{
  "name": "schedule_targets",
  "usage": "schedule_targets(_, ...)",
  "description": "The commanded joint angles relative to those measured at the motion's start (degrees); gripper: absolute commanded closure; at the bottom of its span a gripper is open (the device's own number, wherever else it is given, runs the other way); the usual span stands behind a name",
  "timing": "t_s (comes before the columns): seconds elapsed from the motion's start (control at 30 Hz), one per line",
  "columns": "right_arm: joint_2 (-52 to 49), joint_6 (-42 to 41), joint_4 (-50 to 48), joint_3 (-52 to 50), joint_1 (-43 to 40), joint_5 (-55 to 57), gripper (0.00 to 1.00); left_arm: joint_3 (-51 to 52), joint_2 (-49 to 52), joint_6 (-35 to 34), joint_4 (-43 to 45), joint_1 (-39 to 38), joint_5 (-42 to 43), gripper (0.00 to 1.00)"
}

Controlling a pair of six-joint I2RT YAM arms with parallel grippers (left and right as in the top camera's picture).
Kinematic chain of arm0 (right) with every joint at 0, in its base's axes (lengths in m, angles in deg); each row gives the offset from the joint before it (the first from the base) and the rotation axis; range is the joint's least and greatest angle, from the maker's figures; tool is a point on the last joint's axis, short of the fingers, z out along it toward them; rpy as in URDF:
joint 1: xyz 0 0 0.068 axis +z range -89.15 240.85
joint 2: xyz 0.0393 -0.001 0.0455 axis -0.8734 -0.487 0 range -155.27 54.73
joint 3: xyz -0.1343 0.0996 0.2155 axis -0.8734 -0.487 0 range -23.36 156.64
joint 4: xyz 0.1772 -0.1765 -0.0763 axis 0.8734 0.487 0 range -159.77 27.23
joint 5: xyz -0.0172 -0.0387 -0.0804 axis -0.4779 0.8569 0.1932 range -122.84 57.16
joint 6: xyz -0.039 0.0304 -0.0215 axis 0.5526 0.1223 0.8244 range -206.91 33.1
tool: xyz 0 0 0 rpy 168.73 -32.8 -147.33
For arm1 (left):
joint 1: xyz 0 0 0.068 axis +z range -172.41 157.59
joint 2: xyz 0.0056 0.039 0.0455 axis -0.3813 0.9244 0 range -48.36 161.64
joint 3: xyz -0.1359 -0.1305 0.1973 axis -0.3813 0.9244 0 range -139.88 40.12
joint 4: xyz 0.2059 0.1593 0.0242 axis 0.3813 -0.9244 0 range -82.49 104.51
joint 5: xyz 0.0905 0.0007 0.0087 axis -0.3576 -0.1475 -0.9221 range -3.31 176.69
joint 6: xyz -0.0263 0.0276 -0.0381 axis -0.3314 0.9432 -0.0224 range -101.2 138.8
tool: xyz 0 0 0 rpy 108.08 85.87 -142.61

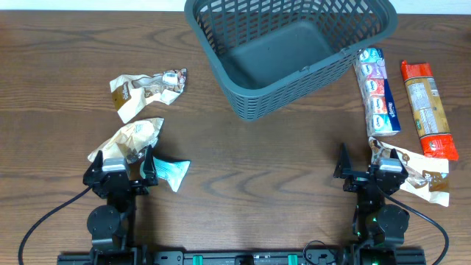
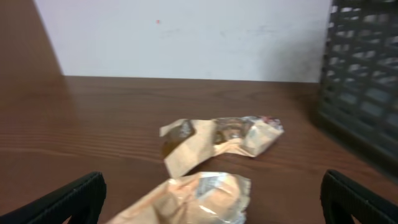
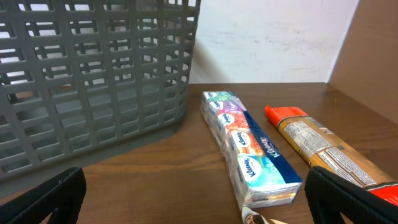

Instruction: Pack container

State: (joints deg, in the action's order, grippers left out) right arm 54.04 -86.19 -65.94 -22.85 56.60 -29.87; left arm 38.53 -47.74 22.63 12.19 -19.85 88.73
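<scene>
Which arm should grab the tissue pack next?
Right. The tissue pack lies just ahead of the open right gripper, beside the basket; the left gripper sits across the table, facing crumpled wrappers.

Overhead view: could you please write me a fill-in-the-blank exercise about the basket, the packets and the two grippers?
1. The dark grey-blue latticed plastic basket has ____ inside it.
2. The long orange packet lies to the robot's ____ of the basket.
3. The long blue pack of tissues lies ____ the basket and the orange packet.
4. The left gripper and the right gripper both have their jaws ____.

Missing words: nothing; right; between; open.
</scene>
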Motion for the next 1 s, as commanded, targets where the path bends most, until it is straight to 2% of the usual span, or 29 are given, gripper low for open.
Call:
schedule_targets(0.0, 0.39, 0.66, 0.22, -0.2, 0.59, -0.37, 0.01, 0.31, -0.33, -2.64, -1.73, 0.24, 8.41, 0.01)
schedule_targets(0.17, 0.39, -0.07, -0.17, -0.2, 0.59, -1.75, 0.01, -4.94, 0.28, -2.64, -2.86, 0.24, 16.9, 0.01)
schedule_targets(0.33, 0.39, -0.07, -2.36, 0.63, 0.59, -9.38, 0.01, -17.38, 5.38, -2.54, -13.33, 0.07, 19.61, 0.01)
schedule_targets(0.47, 0.33, -3.87, -2.49, 5.09, 0.59, -10.93, 0.01, -31.87, 13.51, -0.39, -22.51, -1.25, 19.61, 0.01)
schedule_targets(0.67, -3.72, -3.87, 6.21, 19.71, 0.57, -10.93, 0.01, -55.34, 27.3, 1.27, -33.7, -5.09, 20.72, 0.01)
schedule_targets(0.8, -10.93, -3.87, 15.13, 33.79, 0.59, -13.29, 0.01, -64.85, 32.72, 1.22, -37.18, -6.93, 27.58, 0.01)
schedule_targets(0.87, -15.61, -3.87, 21.16, 43.04, 0.59, -20.55, 0.01, -65.57, 33.57, 1.2, -37.38, -7.04, 32.2, 0.01)
schedule_targets(0.97, -20.79, -3.65, 30.1, 56.06, 0.59, -40.85, 0.01, -65.46, 33.75, 1.2, -42.01, -7.04, 37.44, 0.01)
